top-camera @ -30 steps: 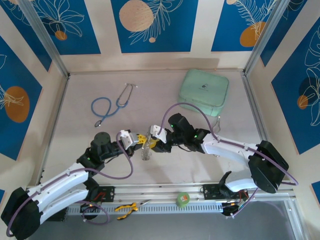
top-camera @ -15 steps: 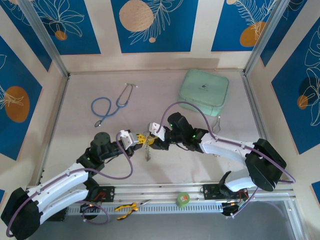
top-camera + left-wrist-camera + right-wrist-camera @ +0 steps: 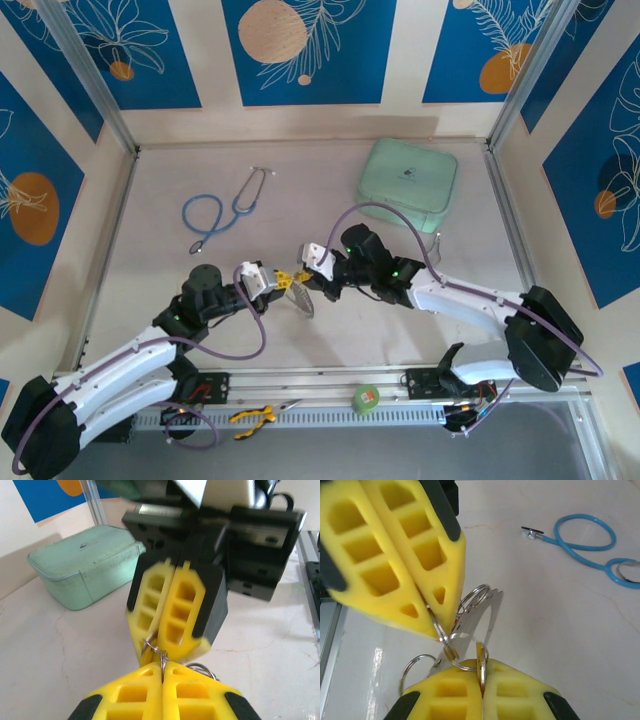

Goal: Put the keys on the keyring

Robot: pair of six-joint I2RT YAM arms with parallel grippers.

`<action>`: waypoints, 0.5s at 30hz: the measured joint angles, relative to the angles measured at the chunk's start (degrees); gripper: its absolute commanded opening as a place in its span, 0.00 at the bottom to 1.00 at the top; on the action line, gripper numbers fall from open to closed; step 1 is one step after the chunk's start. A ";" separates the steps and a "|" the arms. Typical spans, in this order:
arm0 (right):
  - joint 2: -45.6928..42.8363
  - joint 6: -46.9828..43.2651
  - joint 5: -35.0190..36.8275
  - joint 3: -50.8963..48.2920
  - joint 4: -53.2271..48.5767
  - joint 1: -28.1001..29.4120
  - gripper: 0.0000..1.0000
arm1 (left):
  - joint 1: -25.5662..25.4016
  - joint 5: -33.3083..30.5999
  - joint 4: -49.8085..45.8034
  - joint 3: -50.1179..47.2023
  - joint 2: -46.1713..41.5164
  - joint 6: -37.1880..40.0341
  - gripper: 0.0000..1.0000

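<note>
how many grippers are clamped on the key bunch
2: left gripper and right gripper, tip to tip mid-table, both shut on the key bunch; parts of it may be hidden.

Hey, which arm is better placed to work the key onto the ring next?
Probably right: the right gripper is shut on the brass key beside the keyring wire, so it can feed the key. The left gripper pinches the keyring itself, better suited to steadying it.

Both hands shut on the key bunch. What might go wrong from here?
Left hand pinches the keyring, right hand a brass key edge-on, tips nearly touching: any pull apart may slip a thin grip and drop it all. The flat silver ring hangs loose below them and might snag the keyring.
</note>
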 measured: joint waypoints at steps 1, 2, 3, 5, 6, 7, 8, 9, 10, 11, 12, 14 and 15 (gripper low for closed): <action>-0.72 -0.20 0.11 0.00 -0.46 -0.09 0.00 | 0.00 -0.13 -0.39 0.00 -0.04 0.24 0.00; -1.44 -0.50 0.13 0.02 -1.11 -0.13 0.00 | 0.00 -0.46 -0.55 0.00 -0.04 0.39 0.00; -2.05 -0.85 0.11 0.02 -1.84 -0.13 0.00 | 0.00 -0.66 -0.57 0.04 -0.09 0.42 0.00; -2.56 -1.27 0.13 0.02 -2.97 -0.11 0.00 | -0.02 -0.66 -0.57 0.07 -0.20 0.59 0.00; -2.64 -1.44 0.13 0.02 -3.48 -0.11 0.00 | -0.07 -0.66 -0.59 0.07 -0.22 0.70 0.00; -2.64 -1.60 0.15 0.02 -3.80 -0.11 0.00 | -0.07 -0.66 -0.74 0.11 -0.22 0.87 0.11; -2.64 -1.66 0.20 0.07 -4.22 -0.07 0.00 | -0.09 -0.68 -1.01 0.15 -0.22 1.18 0.29; -2.64 -1.70 0.44 0.11 -4.63 0.11 0.00 | -0.13 -0.92 -1.22 0.17 -0.22 1.49 0.42; -2.69 -1.73 0.61 0.15 -4.83 0.17 0.00 | -0.13 -1.16 -1.36 0.17 -0.22 1.38 0.51; -2.69 -1.73 0.85 0.24 -5.07 0.20 0.00 | -0.13 -1.75 -1.40 0.17 -0.22 1.44 0.60; -2.69 -1.79 1.01 0.42 -5.22 0.26 0.00 | -0.13 -2.25 -1.27 0.17 -0.28 1.40 0.65; -2.69 -1.95 1.46 1.09 -5.70 0.52 0.00 | -0.13 -4.24 -0.70 0.07 -1.05 0.61 0.99; -2.69 -2.10 1.68 1.57 -5.90 0.61 0.00 | -0.13 -5.99 -0.07 -0.11 -2.01 0.11 1.00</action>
